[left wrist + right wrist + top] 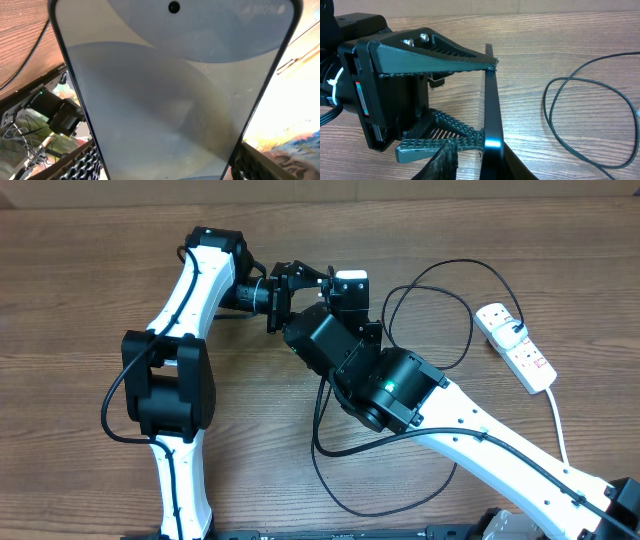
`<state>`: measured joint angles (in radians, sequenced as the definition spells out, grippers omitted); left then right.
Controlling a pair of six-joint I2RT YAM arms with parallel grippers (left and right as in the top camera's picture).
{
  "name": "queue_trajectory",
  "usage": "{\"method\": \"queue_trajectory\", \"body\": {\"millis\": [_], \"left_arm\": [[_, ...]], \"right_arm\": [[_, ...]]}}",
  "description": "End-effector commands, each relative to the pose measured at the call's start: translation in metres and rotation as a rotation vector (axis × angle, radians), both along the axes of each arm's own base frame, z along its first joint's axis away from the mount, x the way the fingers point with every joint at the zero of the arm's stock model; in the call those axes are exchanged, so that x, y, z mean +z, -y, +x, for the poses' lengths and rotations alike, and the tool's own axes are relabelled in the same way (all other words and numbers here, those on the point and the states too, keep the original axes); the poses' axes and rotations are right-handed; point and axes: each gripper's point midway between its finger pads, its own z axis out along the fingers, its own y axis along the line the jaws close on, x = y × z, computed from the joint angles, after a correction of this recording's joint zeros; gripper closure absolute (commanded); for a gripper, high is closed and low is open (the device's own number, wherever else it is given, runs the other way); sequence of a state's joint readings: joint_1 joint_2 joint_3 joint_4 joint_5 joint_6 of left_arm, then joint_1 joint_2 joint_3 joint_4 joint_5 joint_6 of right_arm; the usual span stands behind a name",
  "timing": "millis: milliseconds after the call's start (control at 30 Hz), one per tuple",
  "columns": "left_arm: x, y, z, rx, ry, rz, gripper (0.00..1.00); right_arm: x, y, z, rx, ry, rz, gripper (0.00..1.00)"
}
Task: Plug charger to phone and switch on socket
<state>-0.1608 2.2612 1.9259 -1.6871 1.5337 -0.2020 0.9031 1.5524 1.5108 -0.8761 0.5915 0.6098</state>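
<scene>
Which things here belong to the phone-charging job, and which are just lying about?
Job: phone, black charger cable, white socket strip.
Not the job: wooden table, wires and equipment beyond its edge.

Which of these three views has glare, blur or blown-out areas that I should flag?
Left wrist: the phone fills the frame, its screen washed grey, and the background at frame right is blown out. Right wrist: sharp on the phone's edge, with one bright glint low down; the dark shapes at the bottom edge are blurred. Overhead: even light, sharp, no glare on the table.
</scene>
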Motion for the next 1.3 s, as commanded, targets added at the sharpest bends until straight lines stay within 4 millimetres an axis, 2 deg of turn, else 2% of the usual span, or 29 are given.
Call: {"method": "queue_trajectory", "body": {"millis": [0, 467, 1067, 1267], "left_arm": [[0.0116, -0.0026, 0.0085, 0.030, 0.035, -0.049, 0.30], [0.0116, -0.0026, 0.0085, 0.030, 0.035, -0.049, 0.30], [0.0116, -0.0026, 0.0085, 0.030, 0.043, -0.051, 0.30], [0.0116, -0.0025, 0.0084, 0.030, 0.046, -0.051, 0.28]], "right_arm": [[0.0134, 0.0000, 0.0042, -0.016, 0.029, 0.019, 0.75], [0.0077, -0.0016, 0.0056, -0.016, 0.020, 0.007, 0.78], [0.0105, 0.0039, 0.0085, -0.043, 0.044, -0.013, 0.83], [0.0106, 0.0039, 0.0086, -0.043, 0.045, -0.013, 0.89]]}}
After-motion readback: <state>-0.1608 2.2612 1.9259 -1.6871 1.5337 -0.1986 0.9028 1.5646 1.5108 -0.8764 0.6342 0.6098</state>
